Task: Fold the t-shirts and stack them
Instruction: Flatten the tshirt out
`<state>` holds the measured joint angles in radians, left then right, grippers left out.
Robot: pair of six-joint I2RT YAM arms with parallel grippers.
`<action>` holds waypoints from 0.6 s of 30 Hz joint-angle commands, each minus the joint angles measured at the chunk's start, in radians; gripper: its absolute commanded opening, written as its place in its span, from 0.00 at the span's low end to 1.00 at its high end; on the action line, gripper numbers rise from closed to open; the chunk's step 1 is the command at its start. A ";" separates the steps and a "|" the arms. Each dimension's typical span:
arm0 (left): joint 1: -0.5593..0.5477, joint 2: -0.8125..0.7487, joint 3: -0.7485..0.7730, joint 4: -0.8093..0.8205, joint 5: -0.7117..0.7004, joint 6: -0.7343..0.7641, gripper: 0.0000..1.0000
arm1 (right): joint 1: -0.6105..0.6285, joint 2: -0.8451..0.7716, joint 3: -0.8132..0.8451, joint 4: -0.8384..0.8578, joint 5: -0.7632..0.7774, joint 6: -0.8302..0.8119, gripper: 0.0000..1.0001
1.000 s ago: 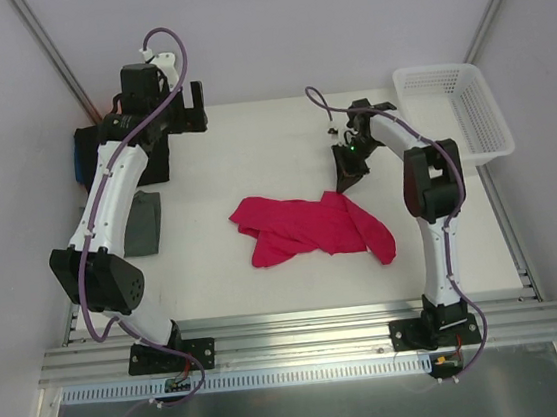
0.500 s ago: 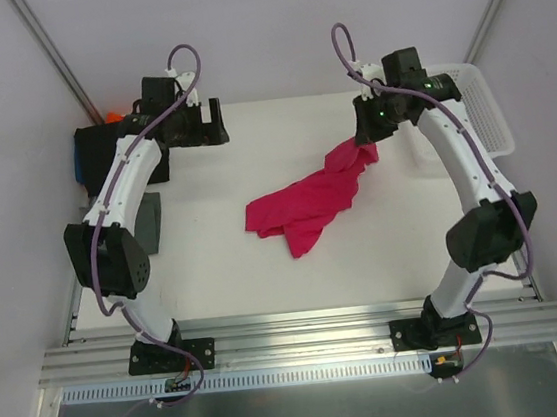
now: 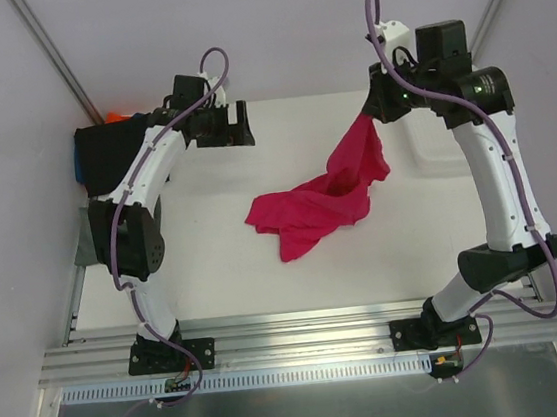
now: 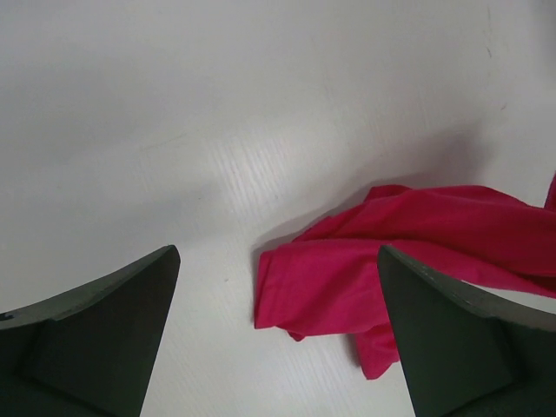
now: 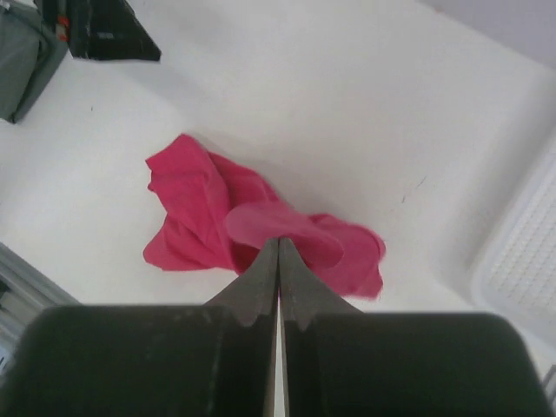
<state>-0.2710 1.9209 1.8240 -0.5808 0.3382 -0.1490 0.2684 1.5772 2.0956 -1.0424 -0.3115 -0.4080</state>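
Observation:
The crimson-pink t-shirt (image 3: 320,202) hangs by one corner from my right gripper (image 3: 376,115), which is shut on the cloth high above the back right of the table. The rest of the shirt trails down and lies crumpled mid-table. In the right wrist view the shut fingertips (image 5: 279,250) pinch a fold of the pink t-shirt (image 5: 195,217). My left gripper (image 3: 240,124) hovers open near the back centre, apart from the shirt. Its view looks down on the shirt's near end (image 4: 391,261) between wide-spread fingers (image 4: 104,339). Folded t-shirts sit at the far left, black (image 3: 101,153) over blue (image 3: 80,169), with orange (image 3: 117,116) behind.
A white mesh basket (image 5: 521,269) stands at the back right, mostly behind my right arm in the top view. A folded grey-green t-shirt (image 5: 22,52) lies at the left edge, largely covered by my left arm from above. Metal rails run along the near edge (image 3: 303,332).
My right gripper has risen and swung back-right, lifting one corner of the pink shirt off the table. My left arm has reached rightward along the back, still open.

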 commanded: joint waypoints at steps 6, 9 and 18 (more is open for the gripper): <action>-0.103 -0.006 0.075 0.012 -0.088 0.017 0.99 | -0.031 -0.008 0.316 0.068 0.127 -0.107 0.01; -0.111 -0.016 0.101 0.015 -0.087 0.008 0.99 | -0.041 0.027 0.345 0.169 0.155 -0.124 0.01; -0.112 -0.026 0.129 0.026 -0.202 0.037 0.99 | 0.032 0.052 0.416 0.350 0.169 -0.078 0.01</action>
<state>-0.3851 1.9251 1.9179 -0.5739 0.1947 -0.1371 0.2543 1.6623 2.4809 -0.8120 -0.1608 -0.4915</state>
